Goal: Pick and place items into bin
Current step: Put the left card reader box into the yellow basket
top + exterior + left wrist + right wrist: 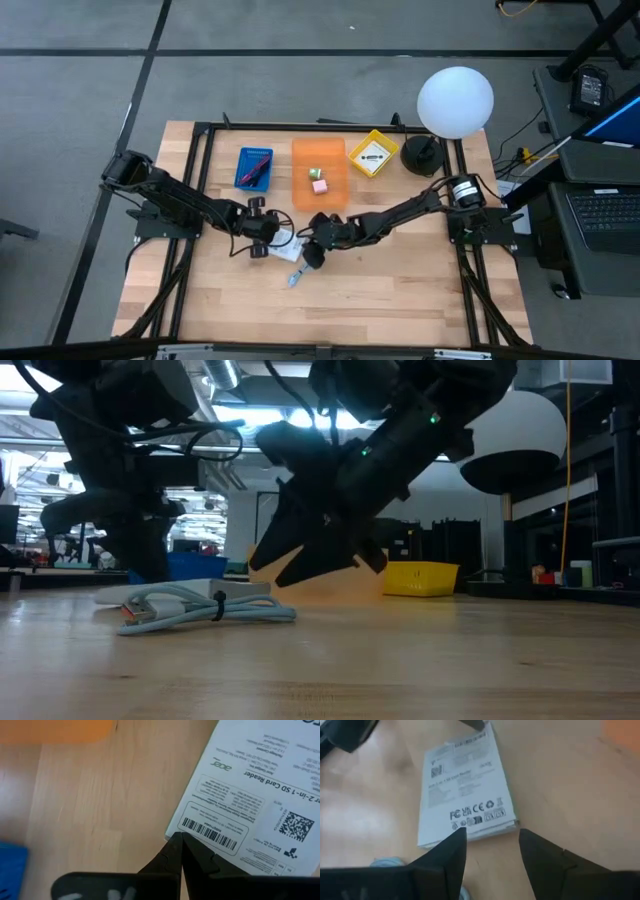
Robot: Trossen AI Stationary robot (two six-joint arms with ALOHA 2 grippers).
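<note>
The left gripper (181, 840), fingers shut and holding nothing, touches the white packet's (250, 800) edge at mid-table. The right gripper (492, 837) hangs open just beside the packet, empty.

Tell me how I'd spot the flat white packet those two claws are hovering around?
Start at the orange bin at the table's back middle, then drop toward the front where the left gripper and right gripper nearly meet. The white packet lies flat between them. Unlike the pale coiled cable beside it, it carries printed text and a barcode.
</note>
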